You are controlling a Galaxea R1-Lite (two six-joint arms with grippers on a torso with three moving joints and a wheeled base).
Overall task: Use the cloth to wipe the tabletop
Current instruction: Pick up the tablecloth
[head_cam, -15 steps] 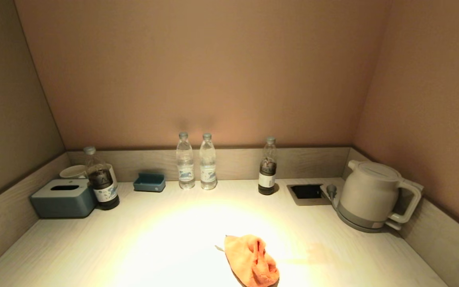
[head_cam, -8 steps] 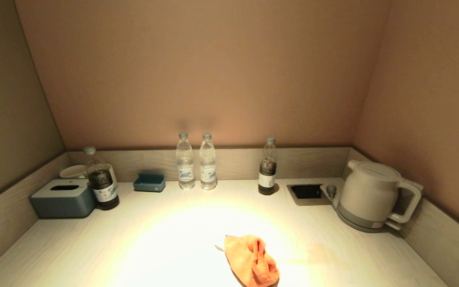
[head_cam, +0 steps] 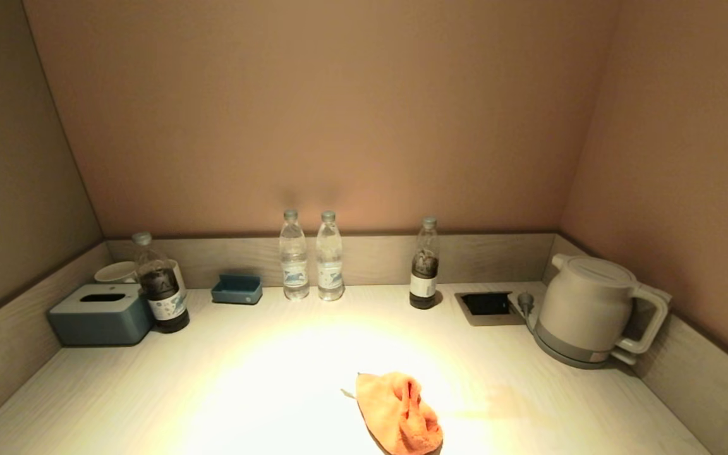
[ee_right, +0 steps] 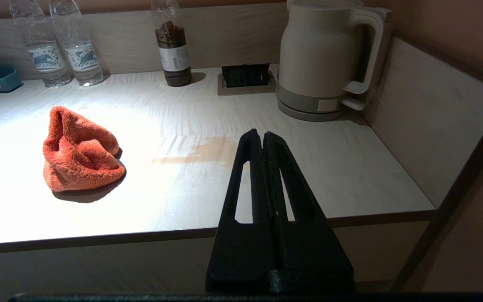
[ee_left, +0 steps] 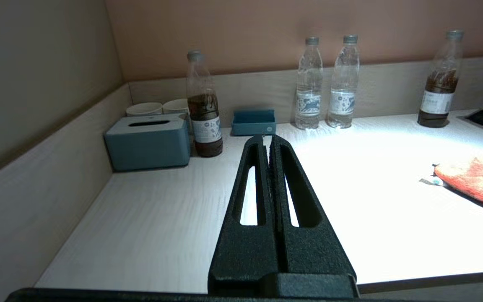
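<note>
An orange cloth (head_cam: pixel 400 414) lies crumpled on the pale tabletop (head_cam: pixel 244 379) near its front edge; it also shows in the right wrist view (ee_right: pixel 78 153) and the left wrist view (ee_left: pixel 478 176). A brownish stain (ee_right: pixel 201 152) marks the tabletop to the right of the cloth, faint in the head view (head_cam: pixel 503 404). My left gripper (ee_left: pixel 266 138) is shut and empty, held back over the front left of the table. My right gripper (ee_right: pixel 262 135) is shut and empty, held before the table's front right edge. Neither gripper shows in the head view.
Along the back stand a blue tissue box (head_cam: pixel 100 313), cups (head_cam: pixel 116 272), a dark bottle (head_cam: pixel 160 284), a small blue tray (head_cam: pixel 237 289), two water bottles (head_cam: pixel 311 256), another dark bottle (head_cam: pixel 424 264), a socket recess (head_cam: pixel 485 304) and a white kettle (head_cam: pixel 591 309). Walls enclose three sides.
</note>
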